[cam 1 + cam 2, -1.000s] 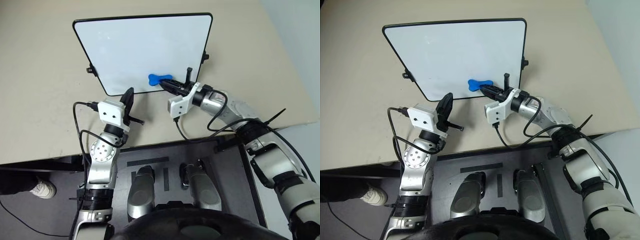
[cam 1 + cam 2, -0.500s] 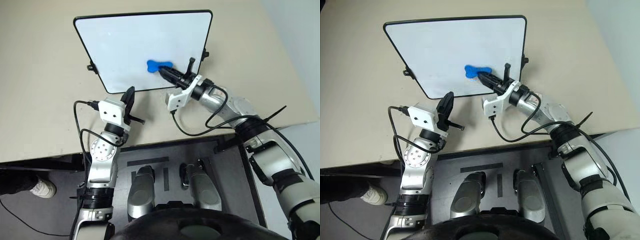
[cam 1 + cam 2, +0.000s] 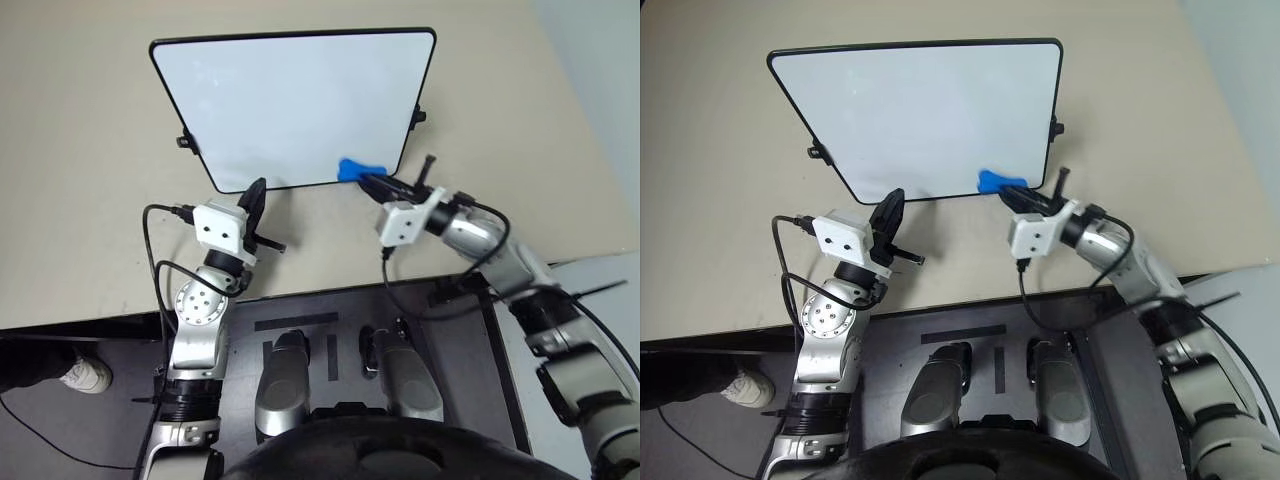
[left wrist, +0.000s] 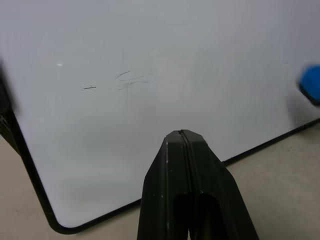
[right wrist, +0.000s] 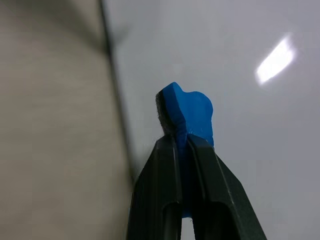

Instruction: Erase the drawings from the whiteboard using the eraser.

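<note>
The whiteboard [image 3: 290, 100] stands tilted on the beige table, white with a thin black frame. My right gripper [image 3: 372, 181] is shut on the blue eraser [image 3: 356, 170], which sits over the board's near right corner by the frame. In the right wrist view the eraser [image 5: 189, 107] sticks out past the fingertips, close to the board's surface. The drawings show as a few faint thin strokes [image 4: 131, 79] in the left wrist view. My left gripper [image 3: 256, 192] is shut and empty, just off the board's near left corner.
The table [image 3: 80, 150] extends to the left of and beyond the board. Its front edge [image 3: 300, 290] runs nearer me than both wrists. A person's shoe [image 3: 85, 376] stands on the dark floor at the lower left.
My right gripper has carried the eraser right and back, from the board's middle lower area to its near right corner. The left arm has stayed in place.
</note>
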`<state>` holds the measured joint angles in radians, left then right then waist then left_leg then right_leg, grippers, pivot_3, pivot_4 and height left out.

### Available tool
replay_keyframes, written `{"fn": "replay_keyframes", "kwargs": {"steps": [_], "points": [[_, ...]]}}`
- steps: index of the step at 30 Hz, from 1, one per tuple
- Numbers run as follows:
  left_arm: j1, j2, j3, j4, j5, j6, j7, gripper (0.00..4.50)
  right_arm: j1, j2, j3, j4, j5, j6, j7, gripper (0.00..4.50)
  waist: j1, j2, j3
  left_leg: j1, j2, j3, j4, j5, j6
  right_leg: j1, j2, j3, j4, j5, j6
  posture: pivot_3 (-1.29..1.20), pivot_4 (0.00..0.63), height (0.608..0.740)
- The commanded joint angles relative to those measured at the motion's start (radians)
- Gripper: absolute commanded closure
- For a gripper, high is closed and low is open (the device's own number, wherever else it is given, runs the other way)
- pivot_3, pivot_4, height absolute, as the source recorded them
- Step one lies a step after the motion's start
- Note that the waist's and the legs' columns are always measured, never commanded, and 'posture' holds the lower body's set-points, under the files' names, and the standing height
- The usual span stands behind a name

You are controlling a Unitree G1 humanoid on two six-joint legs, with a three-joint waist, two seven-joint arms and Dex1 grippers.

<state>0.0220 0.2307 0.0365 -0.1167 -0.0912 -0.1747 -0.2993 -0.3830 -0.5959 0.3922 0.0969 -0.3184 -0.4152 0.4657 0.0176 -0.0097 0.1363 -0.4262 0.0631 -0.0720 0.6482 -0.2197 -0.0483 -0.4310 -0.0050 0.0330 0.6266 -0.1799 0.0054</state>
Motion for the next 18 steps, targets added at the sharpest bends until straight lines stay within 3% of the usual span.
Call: {"fn": "replay_keyframes", "kwargs": {"steps": [1, 6, 7, 16, 17, 18], "points": [[-0.009, 0.007, 0.004, -0.036, -0.014, -0.001, -0.011, 4.50, 0.066, -0.044, -0.065, -0.126, 0.144, 0.104, 0.136, 4.49, 0.000, 0.000, 0.000, 0.000, 0.000, 0.000, 0.000, 0.000, 0.000, 0.000, 0.000, 0.000, 0.000, 0.000, 0.000, 0.00, 0.150, 0.740], [-0.022, 0.020, 0.004, -0.030, -0.022, 0.008, -0.025, 4.50, 0.133, -0.061, -0.075, -0.186, 0.218, 0.201, 0.242, 4.49, -0.004, 0.000, 0.000, 0.004, 0.000, 0.001, 0.000, 0.000, 0.000, 0.003, 0.002, 0.001, 0.001, 0.000, 0.000, 0.00, 0.150, 0.740], [-0.024, 0.021, 0.005, -0.030, -0.023, 0.010, -0.027, 4.50, 0.134, -0.052, -0.077, -0.188, 0.221, 0.209, 0.246, 3.84, -0.004, 0.000, 0.000, 0.006, 0.001, 0.000, 0.000, 0.001, 0.000, 0.005, 0.002, 0.001, 0.001, 0.000, -0.001, 0.00, 0.150, 0.740], [-0.016, 0.051, 0.030, -0.048, -0.043, 0.023, -0.040, 4.50, 0.147, -0.008, -0.115, -0.247, 0.251, 0.248, 0.248, 0.74, -0.005, 0.000, 0.000, 0.008, 0.000, 0.000, 0.000, 0.005, 0.001, 0.006, 0.002, 0.001, 0.002, 0.002, 0.000, 0.00, 0.150, 0.740], [-0.018, 0.051, 0.029, -0.055, -0.042, 0.031, -0.038, 4.50, 0.150, -0.007, -0.134, -0.259, 0.273, 0.254, 0.250, 0.43, -0.005, 0.000, 0.000, 0.008, 0.000, 0.000, 0.000, 0.005, 0.001, 0.006, 0.002, 0.001, 0.002, 0.002, 0.000, 0.00, 0.150, 0.740], [-0.023, 0.053, 0.033, -0.059, -0.045, 0.038, -0.039, 4.50, 0.147, -0.003, -0.150, -0.267, 0.292, 0.266, 0.248, 0.43, -0.004, 0.000, 0.000, 0.008, 0.000, 0.000, 0.000, 0.005, 0.001, 0.006, 0.002, 0.001, 0.002, 0.002, 0.000, 0.00, 0.150, 0.740]]}}
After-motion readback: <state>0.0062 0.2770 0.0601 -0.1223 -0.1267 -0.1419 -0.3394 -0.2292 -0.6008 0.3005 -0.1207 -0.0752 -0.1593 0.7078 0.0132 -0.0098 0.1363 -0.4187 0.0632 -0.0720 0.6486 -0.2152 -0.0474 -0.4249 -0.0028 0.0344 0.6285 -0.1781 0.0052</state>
